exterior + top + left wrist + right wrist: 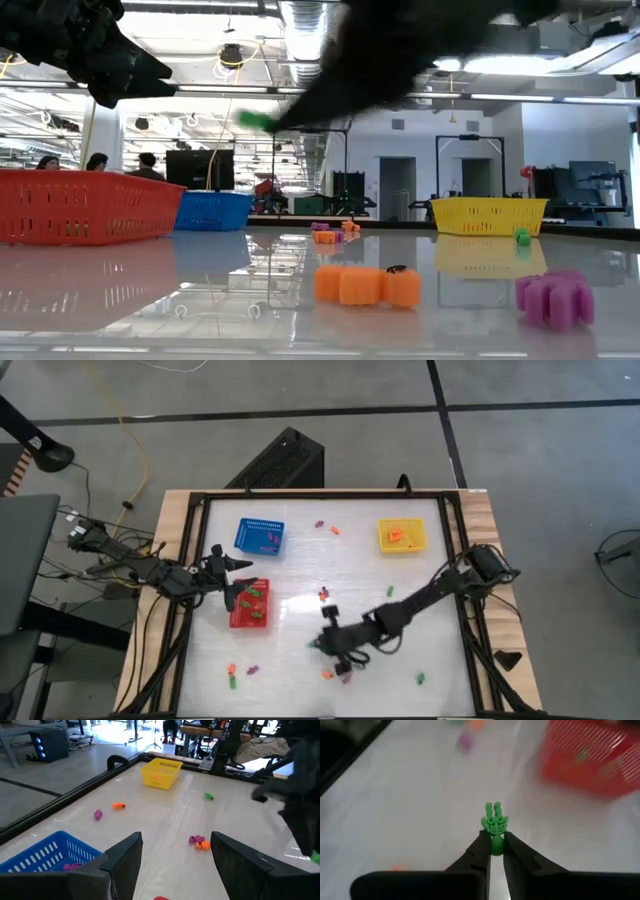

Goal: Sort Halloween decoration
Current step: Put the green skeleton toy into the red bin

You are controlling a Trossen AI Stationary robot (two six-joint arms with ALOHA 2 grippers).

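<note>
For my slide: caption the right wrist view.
Right pincer shut on a green trinket, red basket beyond.

Two dark, jointed robot arms with black cables trailing along them. Each ends in a gripper (493,851) with two slim, matte black tapered fingers (122,862).

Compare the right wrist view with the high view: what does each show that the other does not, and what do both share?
Right wrist only: the right pincer shut on a green trinket, seen close.

High only: the left pincer open above the red basket, plus the blue basket and yellow basket.

Both: the red basket, the white table and loose trinkets.
</note>
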